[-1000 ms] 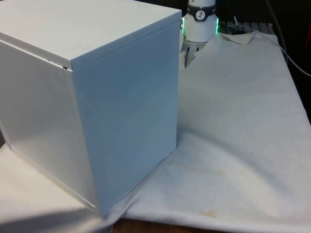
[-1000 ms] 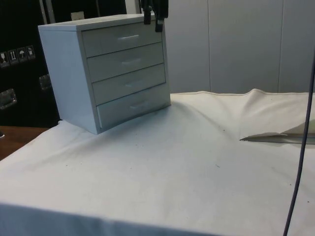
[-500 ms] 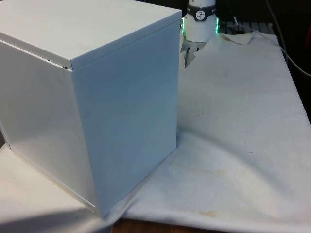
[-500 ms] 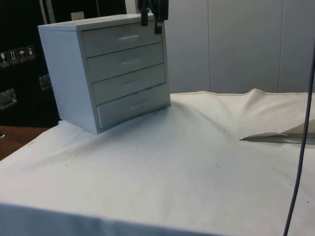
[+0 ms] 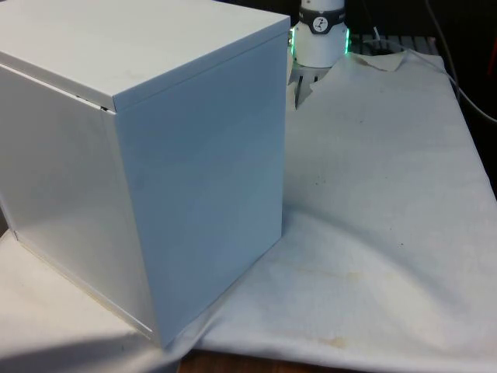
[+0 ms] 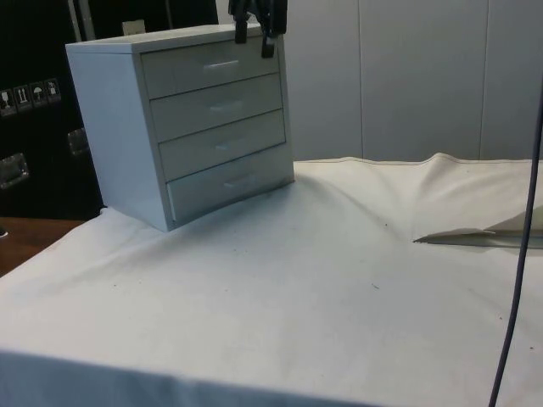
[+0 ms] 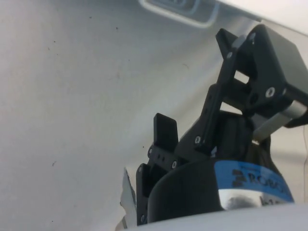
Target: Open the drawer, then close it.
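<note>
Gripper: gripper (image 6: 254,44) hangs at the chest's upper front corner, fingers spread apart, pinching nothing.
Drawer: top drawer (image 6: 212,66) shut flush, slim pale handle.
Chest: white four-drawer chest of drawers (image 6: 182,127), far left on the white cloth (image 6: 339,280), all fronts closed.

white arm (image 5: 321,35) | green ring | black pincer (image 7: 202,130) w/ screws, prob. metal

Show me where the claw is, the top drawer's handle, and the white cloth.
claw (image 6: 254,44): side view, between its fingertips.
top drawer's handle (image 6: 222,64): side view, middle of the bar.
white cloth (image 5: 388,171): front view, bare stretch.
</note>
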You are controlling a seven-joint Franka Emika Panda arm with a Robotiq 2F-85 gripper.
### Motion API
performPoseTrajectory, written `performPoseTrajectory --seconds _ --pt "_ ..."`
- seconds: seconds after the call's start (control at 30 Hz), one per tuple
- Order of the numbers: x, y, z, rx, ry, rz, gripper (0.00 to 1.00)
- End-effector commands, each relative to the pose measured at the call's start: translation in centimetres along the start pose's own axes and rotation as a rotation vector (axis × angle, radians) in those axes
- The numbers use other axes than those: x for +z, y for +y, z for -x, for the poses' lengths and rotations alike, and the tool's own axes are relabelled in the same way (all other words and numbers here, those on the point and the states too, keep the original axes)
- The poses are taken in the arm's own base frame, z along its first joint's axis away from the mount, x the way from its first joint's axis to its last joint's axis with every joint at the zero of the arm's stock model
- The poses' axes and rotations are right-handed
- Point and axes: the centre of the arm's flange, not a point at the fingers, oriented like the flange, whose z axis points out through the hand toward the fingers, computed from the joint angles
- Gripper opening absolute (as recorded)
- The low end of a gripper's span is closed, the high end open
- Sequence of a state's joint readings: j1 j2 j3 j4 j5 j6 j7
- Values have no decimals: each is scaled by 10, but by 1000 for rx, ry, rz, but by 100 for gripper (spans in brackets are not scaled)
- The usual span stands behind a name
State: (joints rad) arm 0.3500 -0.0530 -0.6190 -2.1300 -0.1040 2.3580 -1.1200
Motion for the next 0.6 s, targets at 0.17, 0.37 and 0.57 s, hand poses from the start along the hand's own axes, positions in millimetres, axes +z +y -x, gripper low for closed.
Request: performPoseTrajectory --seconds 0.17,0.37,0.57 --pt "-1 -3 -14 -28 4 28 100" --pt "0 -7 -24 -46 6 33 100" --pt "7 -12 -31 -70 7 41 100"
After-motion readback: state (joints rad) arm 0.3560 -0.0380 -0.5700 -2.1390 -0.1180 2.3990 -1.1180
